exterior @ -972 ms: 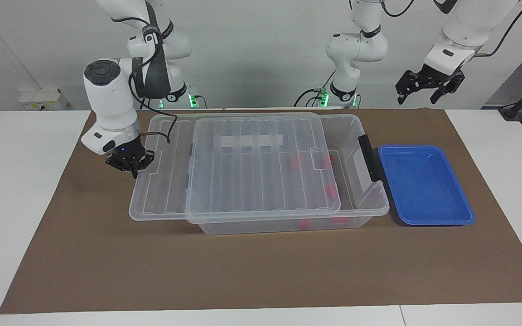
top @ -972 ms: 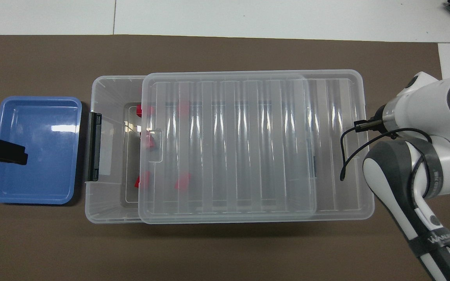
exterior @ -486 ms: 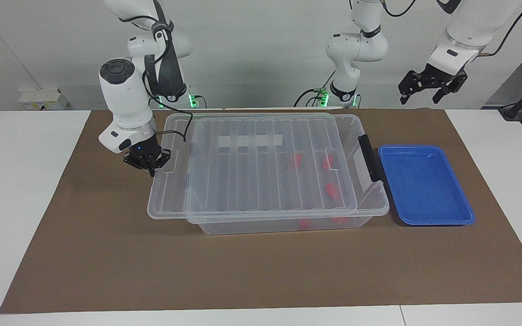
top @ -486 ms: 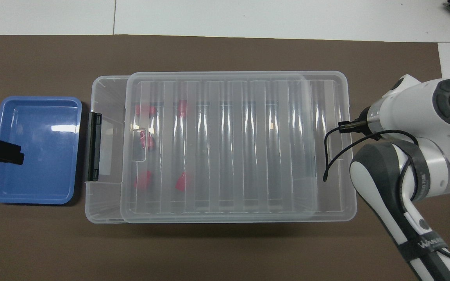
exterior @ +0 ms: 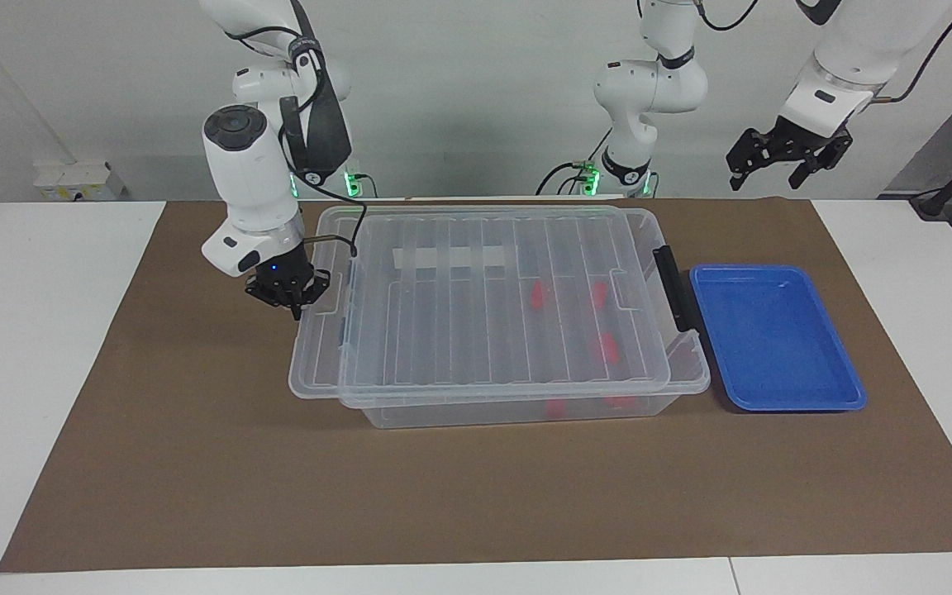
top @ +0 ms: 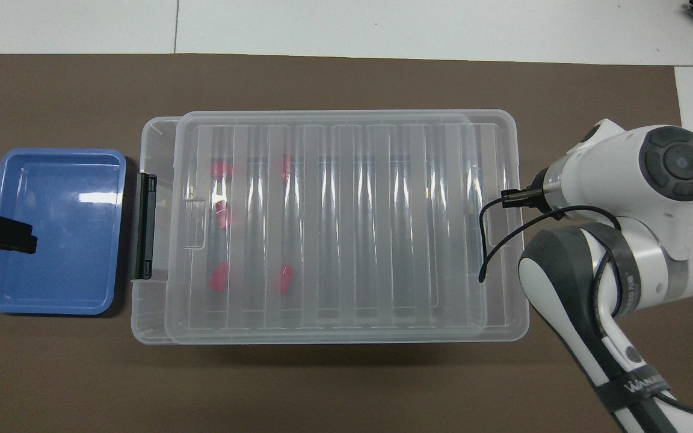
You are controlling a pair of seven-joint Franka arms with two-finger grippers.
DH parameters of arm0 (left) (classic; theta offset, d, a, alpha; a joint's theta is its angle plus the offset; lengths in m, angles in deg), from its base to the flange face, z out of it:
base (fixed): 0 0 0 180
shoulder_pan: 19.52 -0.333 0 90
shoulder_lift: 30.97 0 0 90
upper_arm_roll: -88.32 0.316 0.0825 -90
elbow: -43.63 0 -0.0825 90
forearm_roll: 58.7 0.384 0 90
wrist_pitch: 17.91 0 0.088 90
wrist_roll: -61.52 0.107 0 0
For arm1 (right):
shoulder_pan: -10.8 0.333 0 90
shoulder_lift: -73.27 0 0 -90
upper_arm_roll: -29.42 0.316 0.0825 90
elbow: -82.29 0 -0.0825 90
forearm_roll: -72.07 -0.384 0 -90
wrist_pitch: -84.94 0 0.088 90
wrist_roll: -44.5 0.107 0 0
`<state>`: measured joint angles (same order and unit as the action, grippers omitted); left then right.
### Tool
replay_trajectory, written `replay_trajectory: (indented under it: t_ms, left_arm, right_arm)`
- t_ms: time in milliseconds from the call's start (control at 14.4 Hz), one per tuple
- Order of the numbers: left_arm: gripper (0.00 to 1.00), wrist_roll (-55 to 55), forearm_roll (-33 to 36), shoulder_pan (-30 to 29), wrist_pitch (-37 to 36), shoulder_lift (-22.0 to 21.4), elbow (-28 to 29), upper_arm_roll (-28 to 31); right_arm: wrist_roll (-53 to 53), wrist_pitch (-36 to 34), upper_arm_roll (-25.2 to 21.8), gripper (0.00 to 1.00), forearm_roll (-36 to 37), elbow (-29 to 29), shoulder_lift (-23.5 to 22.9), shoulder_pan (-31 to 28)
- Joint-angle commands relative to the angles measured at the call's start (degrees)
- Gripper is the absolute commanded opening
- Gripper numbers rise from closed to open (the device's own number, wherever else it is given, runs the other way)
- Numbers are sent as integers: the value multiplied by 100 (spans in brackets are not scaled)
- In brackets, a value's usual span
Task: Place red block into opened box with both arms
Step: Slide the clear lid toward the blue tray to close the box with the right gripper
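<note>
Fingertips of the right gripper (exterior: 290,296), left of centre in the facing view, are pinched together against the lid (exterior: 476,302) at its tab; over the last second it has pushed the lid along until it nearly covers the box (exterior: 687,376). That suggests the placing is done and closing is under way. The left gripper (exterior: 786,157), jaws spread and empty, waits high at upper right. Red blocks (top: 220,276) lie inside the box, toward the blue tray (top: 52,231). Both views show them through the plastic; in the overhead view the right arm hides only part of its own gripper.
</note>
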<state>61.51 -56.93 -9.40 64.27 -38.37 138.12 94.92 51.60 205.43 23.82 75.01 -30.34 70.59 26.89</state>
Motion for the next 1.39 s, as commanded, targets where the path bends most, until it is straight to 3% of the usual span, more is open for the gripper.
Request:
replay_trajectory:
  t_ms: [0,1319]
  left_arm:
    - [100,-70,-71,7,0,-112,88,35]
    - [100,-70,-71,7,0,-112,88,26]
  right_arm:
    - [151,0,24,0,-206,-31,4,104]
    - [213,53,24,0,-426,-31,-5,236]
